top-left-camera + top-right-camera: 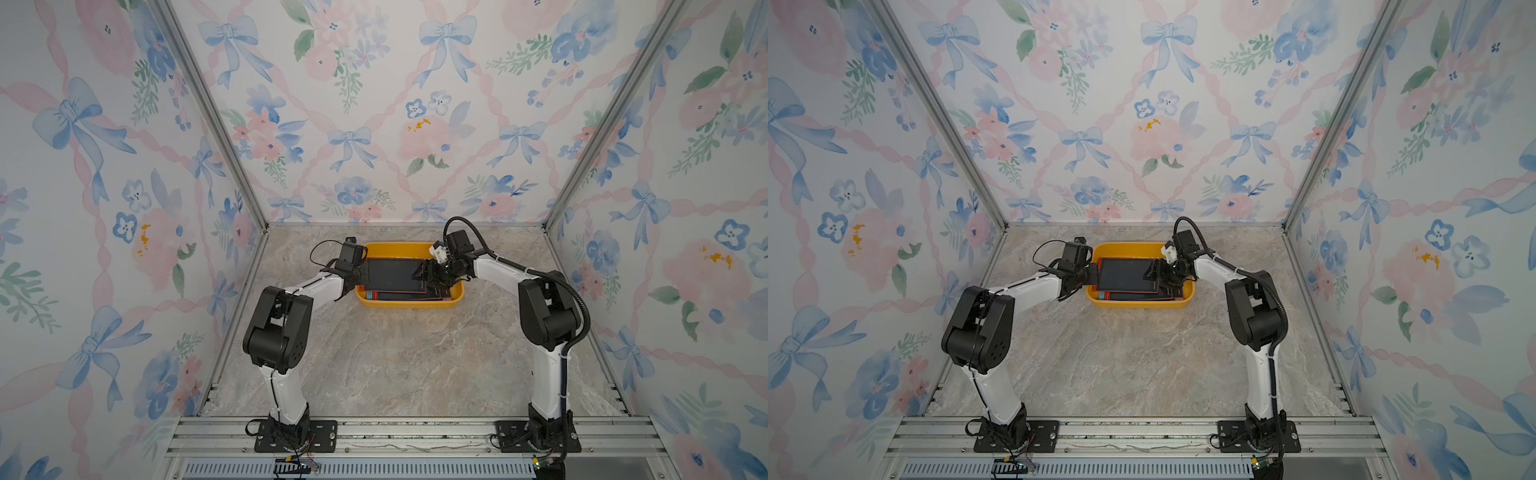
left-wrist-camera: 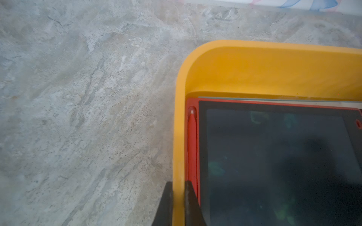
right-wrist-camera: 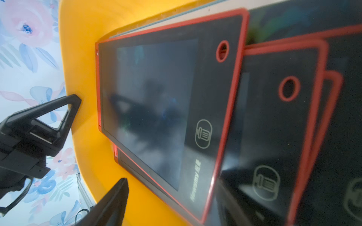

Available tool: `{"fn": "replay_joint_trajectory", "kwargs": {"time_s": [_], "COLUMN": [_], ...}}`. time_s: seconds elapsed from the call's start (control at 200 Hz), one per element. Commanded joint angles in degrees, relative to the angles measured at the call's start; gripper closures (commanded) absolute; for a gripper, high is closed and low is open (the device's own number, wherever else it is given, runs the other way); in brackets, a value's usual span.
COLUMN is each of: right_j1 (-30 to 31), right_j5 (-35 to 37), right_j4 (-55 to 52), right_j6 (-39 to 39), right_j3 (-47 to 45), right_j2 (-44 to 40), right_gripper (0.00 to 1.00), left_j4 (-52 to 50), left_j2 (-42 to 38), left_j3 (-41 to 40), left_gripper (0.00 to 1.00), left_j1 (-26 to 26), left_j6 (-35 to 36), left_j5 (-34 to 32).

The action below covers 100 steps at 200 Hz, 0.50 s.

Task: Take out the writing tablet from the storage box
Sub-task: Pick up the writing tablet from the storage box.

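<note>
Top writing tablet (image 1: 395, 274) lies flat on a fanned stack inside the yellow plastic storage box (image 1: 407, 303), far centre of the marble-look desk (image 1: 395, 357). Left jaws pinch the box's left wall. Right jaws stand wide over the tablet's right end, holding nothing. I judge it a thin, stiff, light slab with a glossy, slippery, scratch-prone screen. I'd grip the red frame's right edge.

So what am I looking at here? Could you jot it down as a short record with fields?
Container: yellow storage box on a marble-look tabletop
Contents: several red-framed tablets, loosely stacked, all inside
Top writing tablet: dark screen up, not lifted out
Left tool: shut on the storage box's side wall
Right tool: open, over the stack's end on its own side
</note>
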Motion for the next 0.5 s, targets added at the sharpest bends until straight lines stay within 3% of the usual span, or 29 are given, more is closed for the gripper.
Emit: {"fn": "replay_joint_trajectory", "kwargs": {"time_s": [0.0,0.315,0.495], "right_j1": [0.6,-0.2,-0.2], "right_j5": [-3.5,-10.0,-9.1], "right_j4": [4.1,19.7,19.8], "right_j6": [3.8,12.4,11.3], "right_j3": [-1.6,-8.1,-9.5], "right_j2": [3.2,2.2,1.3], "right_gripper": [0.28,0.3,0.32], "left_j4": [-1.4,-1.5,-1.4], "left_j2": [2.1,2.3,2.2], "left_j3": [0.2,0.3,0.2], "left_gripper": [1.0,1.0,1.0], "left_j1": [-0.4,-0.4,-0.3], "left_j6": [-0.2,-0.4,-0.3], "left_j5": [4.3,4.4,4.2]}}
